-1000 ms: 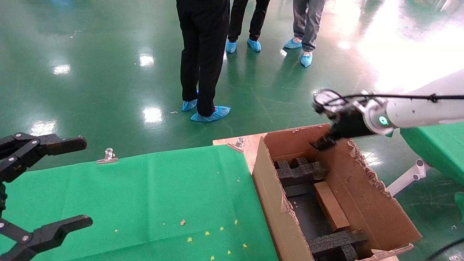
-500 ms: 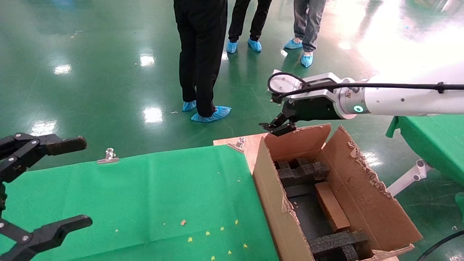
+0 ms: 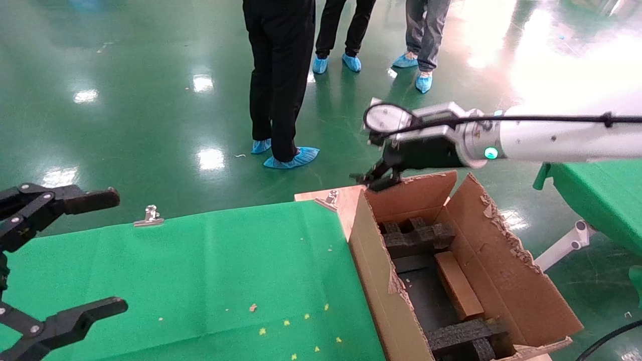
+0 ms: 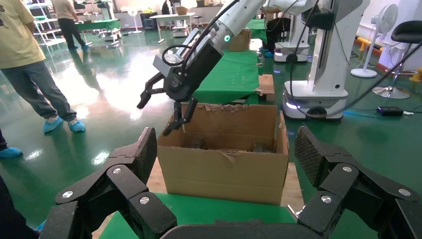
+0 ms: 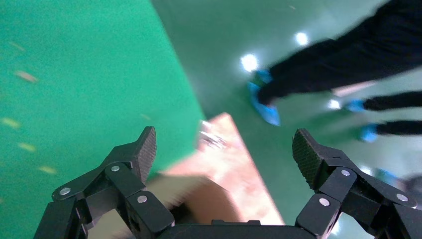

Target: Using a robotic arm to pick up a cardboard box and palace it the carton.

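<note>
The cardboard box (image 3: 457, 290) is sitting down inside the carton (image 3: 506, 281), wedged between the black foam blocks (image 3: 419, 238). The right gripper (image 3: 373, 180) hangs over the carton's far rim, fingers spread wide with nothing in them. The left gripper (image 3: 75, 255) is parked above the green counter (image 3: 200, 271), fingers also open.

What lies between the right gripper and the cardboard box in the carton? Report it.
In the head view, the open right gripper hangs over the carton's far rim; black foam blocks sit between it and the cardboard box.
</note>
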